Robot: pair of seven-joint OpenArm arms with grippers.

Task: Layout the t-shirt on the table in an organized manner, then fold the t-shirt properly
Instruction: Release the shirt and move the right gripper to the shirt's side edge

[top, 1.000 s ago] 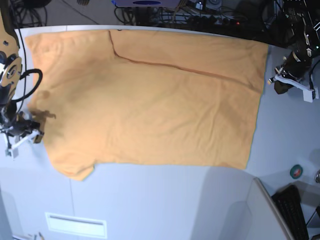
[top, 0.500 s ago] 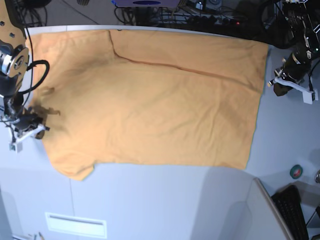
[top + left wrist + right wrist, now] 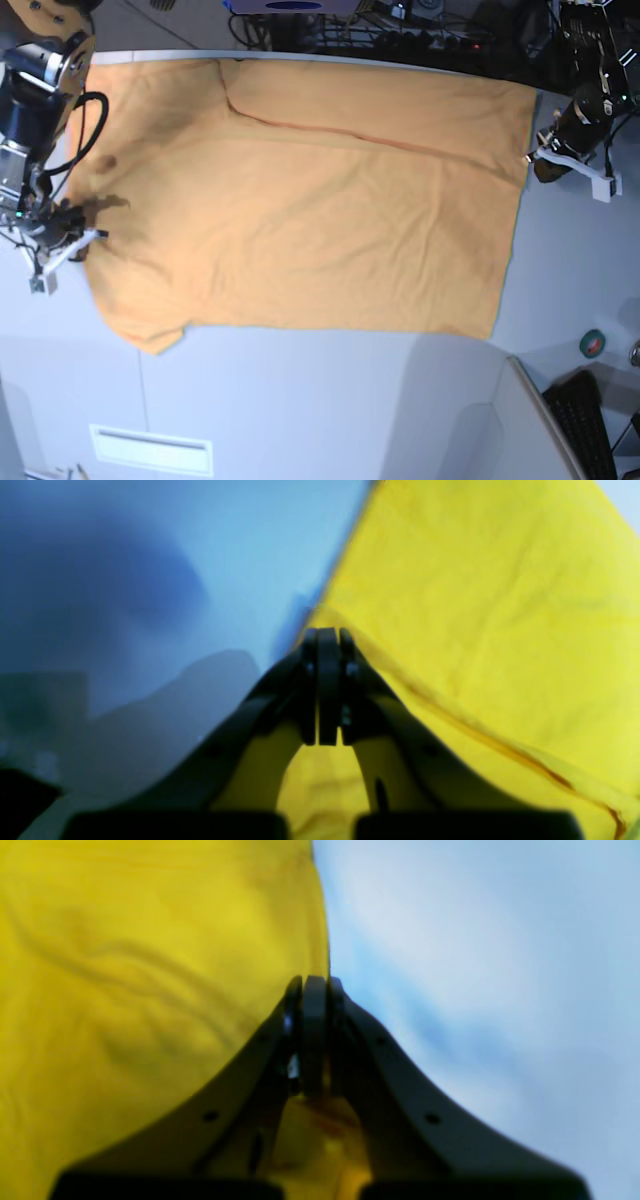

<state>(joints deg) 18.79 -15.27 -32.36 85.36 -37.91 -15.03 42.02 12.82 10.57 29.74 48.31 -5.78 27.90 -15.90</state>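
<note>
The orange-yellow t-shirt (image 3: 300, 200) lies spread flat across the white table (image 3: 300, 410), with one long crease slanting across its upper half. At the shirt's left edge my right gripper (image 3: 82, 238) is shut on the fabric. In the right wrist view the fingertips (image 3: 314, 982) meet right on the shirt's (image 3: 125, 965) border. My left gripper (image 3: 536, 167) is shut at the shirt's right edge, where the crease ends. The left wrist view shows its closed tips (image 3: 327, 632) against the cloth (image 3: 475, 605); whether they pinch fabric is unclear.
A green tape roll (image 3: 593, 342) and a black keyboard (image 3: 590, 420) sit at the lower right beside a slanted panel (image 3: 530, 410). Cables and equipment (image 3: 400, 30) line the back edge. A white slot (image 3: 150, 450) is near the front.
My right gripper has closed onto the shirt's left edge while its arm swung inward. My left gripper, shut throughout, moved only slightly at the shirt's right edge.
</note>
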